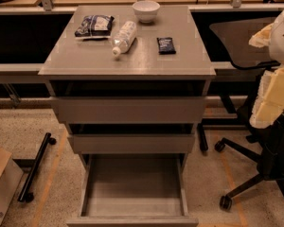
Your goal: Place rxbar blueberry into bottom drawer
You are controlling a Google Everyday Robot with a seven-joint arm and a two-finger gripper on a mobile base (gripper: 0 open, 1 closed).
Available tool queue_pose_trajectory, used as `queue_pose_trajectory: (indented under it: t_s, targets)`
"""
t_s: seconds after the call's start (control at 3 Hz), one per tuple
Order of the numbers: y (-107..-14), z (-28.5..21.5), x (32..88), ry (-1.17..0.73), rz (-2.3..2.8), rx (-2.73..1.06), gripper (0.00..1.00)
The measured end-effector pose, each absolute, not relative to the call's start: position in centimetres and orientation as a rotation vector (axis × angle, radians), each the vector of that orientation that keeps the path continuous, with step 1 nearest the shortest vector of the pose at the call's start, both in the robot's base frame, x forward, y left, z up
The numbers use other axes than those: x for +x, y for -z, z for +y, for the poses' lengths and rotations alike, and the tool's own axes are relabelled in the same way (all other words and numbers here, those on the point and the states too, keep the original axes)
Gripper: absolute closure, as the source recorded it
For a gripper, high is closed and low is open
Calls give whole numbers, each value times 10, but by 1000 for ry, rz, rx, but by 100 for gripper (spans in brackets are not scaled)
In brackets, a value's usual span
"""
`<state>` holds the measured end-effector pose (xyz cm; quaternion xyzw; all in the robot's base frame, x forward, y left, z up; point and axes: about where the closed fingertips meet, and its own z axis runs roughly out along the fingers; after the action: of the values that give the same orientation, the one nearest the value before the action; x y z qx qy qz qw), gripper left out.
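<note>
The rxbar blueberry [166,45], a small flat dark navy wrapper, lies on the right part of the grey cabinet top [180,63]. The bottom drawer [132,207] is pulled out toward me and its tray holds nothing. The two drawers above it are pushed in, or nearly so. My gripper [274,91] shows as pale white and yellow shapes at the right edge of the view. It is well to the right of the cabinet, above the level of the bar, and touches nothing on the cabinet.
On the cabinet top are a crinkly dark-and-white bag [94,26], a lying plastic bottle [124,37] and a white bowl [146,9]. A black office chair [255,169] stands at the right. A black wheeled bar [35,167] and a cardboard box [0,183] are on the floor at the left.
</note>
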<state>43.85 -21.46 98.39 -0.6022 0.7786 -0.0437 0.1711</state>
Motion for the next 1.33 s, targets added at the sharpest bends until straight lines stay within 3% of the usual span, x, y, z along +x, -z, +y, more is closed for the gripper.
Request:
queue_pose_trajectory:
  t_s: [0.67, 1.33]
  targets:
    - [-978, -207, 457, 122, 2204, -1691, 0]
    - [-978, -186, 538, 70, 2117, -1626, 0]
